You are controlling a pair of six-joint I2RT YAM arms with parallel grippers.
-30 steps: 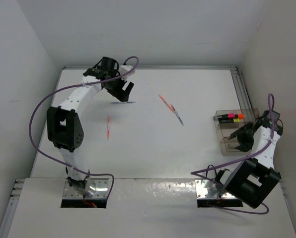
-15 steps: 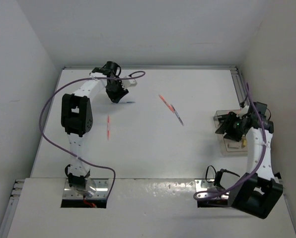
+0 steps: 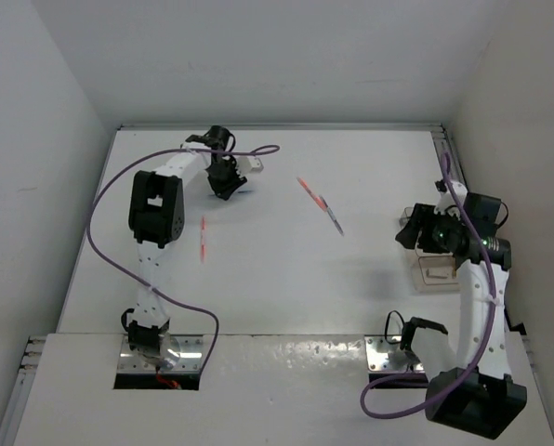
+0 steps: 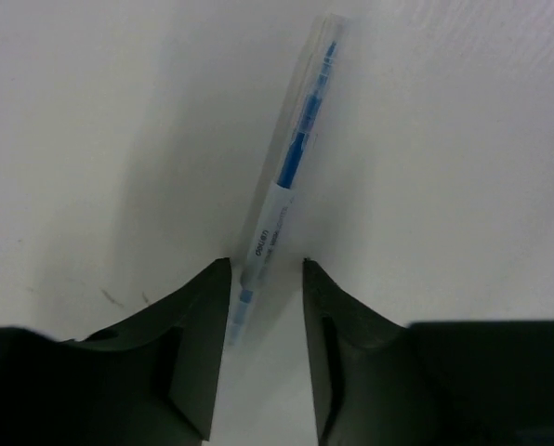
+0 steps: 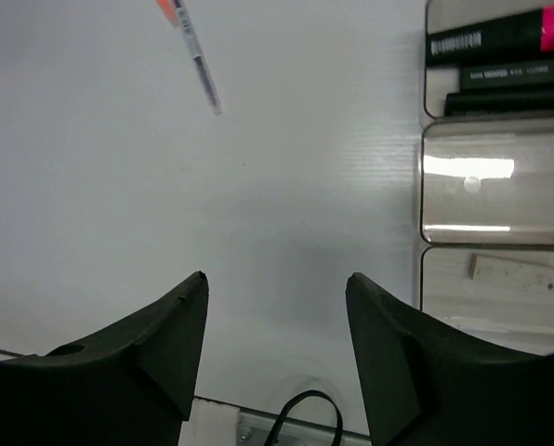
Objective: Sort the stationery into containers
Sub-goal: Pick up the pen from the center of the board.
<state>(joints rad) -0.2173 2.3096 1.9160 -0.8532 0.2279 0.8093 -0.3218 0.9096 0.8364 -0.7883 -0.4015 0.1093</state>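
Note:
A thin blue pen (image 4: 291,167) lies on the white table, its near end between the fingers of my left gripper (image 4: 265,265). The jaws stand narrow around it: the pen rests against the left finger (image 4: 207,307), with a gap to the right one. From above, that gripper (image 3: 226,189) is at the table's far left. My right gripper (image 5: 276,277) is open and empty, just left of the clear containers (image 5: 424,186). The top box holds black highlighters (image 5: 486,42), the middle one is bare, and the lowest holds an eraser block (image 5: 514,269). An orange pen and a grey pen (image 3: 320,204) lie mid-table.
A thin red pen (image 3: 203,239) lies left of centre, near the left arm. The table's raised right rail (image 3: 454,172) runs behind the containers (image 3: 437,271). White walls close in the far and side edges.
My left gripper has dropped onto the blue pen and its jaws have narrowed around it. The right arm has risen and pulled left off the containers, its jaws a little wider.

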